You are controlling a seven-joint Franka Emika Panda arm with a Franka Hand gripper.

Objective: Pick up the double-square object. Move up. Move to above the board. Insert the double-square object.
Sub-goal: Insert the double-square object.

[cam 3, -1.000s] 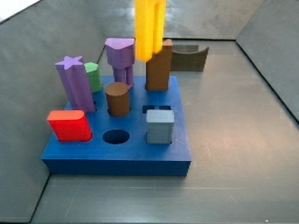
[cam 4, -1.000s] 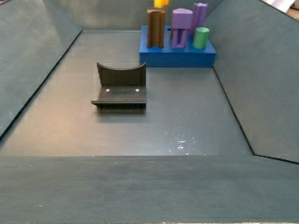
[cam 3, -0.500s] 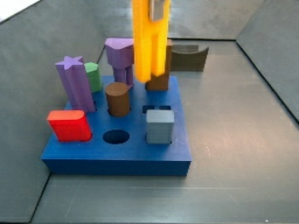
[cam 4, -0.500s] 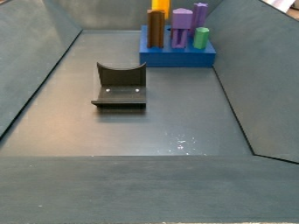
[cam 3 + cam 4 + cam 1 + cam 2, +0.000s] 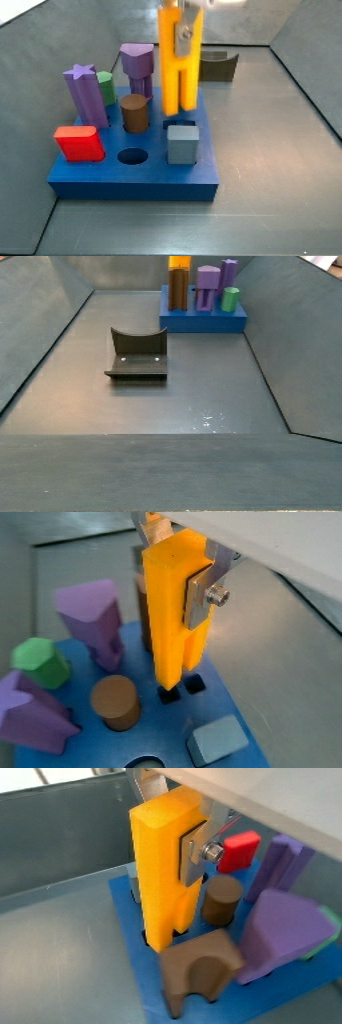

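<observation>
Gripper sits over the board, fingers pinching the double-square object near its top, bar upright. Both wrist views show the bar's lower end still above the board, w/ a brown cylinder and purple peg nearby. A side view shows only the whole layout: red block, grey block, fixture well apart from board. Can't tell how high the bar sits.
</observation>
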